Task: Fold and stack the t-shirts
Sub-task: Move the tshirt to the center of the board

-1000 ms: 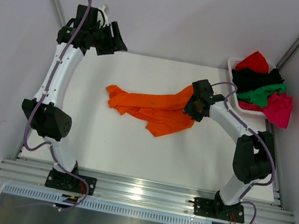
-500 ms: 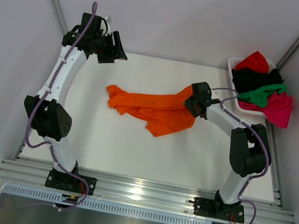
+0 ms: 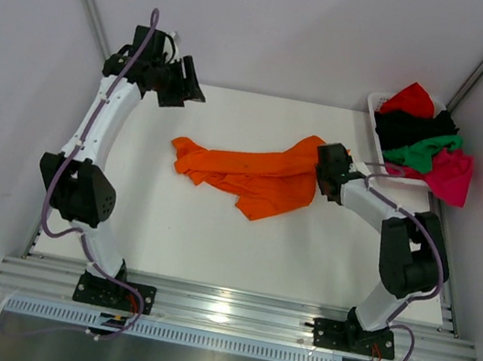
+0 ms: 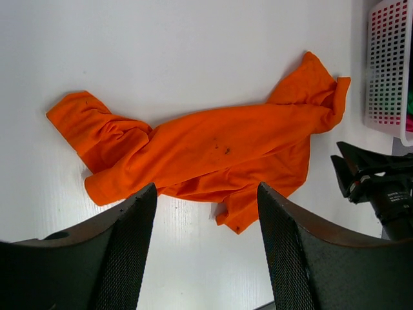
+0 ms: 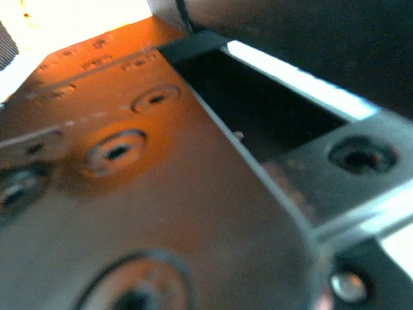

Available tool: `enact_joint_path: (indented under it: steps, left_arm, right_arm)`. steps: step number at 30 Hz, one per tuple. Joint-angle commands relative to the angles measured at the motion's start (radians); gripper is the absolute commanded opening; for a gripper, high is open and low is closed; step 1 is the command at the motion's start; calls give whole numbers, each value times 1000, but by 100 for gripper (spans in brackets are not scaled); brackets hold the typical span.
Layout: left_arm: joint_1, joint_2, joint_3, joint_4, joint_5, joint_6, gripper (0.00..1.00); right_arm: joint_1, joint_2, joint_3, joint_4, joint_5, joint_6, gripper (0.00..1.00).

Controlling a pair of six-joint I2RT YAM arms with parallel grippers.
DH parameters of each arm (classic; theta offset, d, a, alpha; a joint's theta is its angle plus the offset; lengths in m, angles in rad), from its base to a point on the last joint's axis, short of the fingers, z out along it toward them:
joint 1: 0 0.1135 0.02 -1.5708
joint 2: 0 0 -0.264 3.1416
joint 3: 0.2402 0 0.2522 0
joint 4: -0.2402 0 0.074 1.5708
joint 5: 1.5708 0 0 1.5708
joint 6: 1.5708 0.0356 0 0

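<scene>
I've got the white table (image 3: pixel 213 241) filling most of the overhead view. The orange t-shirt (image 3: pixel 252 173) lies crumpled near its middle. Its long axis runs left to right across the table, and the right end tips a little toward the far edge. The left end is bunched into a knot of folds, and a loose flap sticks out toward the near edge. The left wrist camera shows a few small dark specks near the middle of the cloth.

The white slatted basket (image 3: pixel 377 101) sits at the far right corner. A red shirt (image 3: pixel 410 98) lies at the back of it, then a black one (image 3: pixel 408 127) and a green one (image 3: pixel 423 151). A magenta-pink one (image 3: pixel 451 174) hangs over the near rim.

My right gripper (image 4: pixel 345 169) sits just beside the orange shirt's right end. Its fingers look parted and free of the cloth, though its own camera gives only a blur. My left gripper (image 4: pixel 206 190) hangs high over the far left of the table, jaws spread wide with nothing between them, looking down on the shirt.
</scene>
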Motion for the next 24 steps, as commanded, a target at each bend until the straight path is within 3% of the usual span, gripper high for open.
enact_joint_path:
  steps: [1,6,24]
  left_arm:
    - [7,-69,-25,26,10,4,67]
    - [10,-89,-72,41,25,-2,67]
    - [10,-123,-91,40,16,5,67]
  right_arm:
    - [-25,-68,-52,-23,107,112,48]
    - [-89,-53,-91,-17,98,169,48]
    - [-134,133,-65,234,8,112,48]
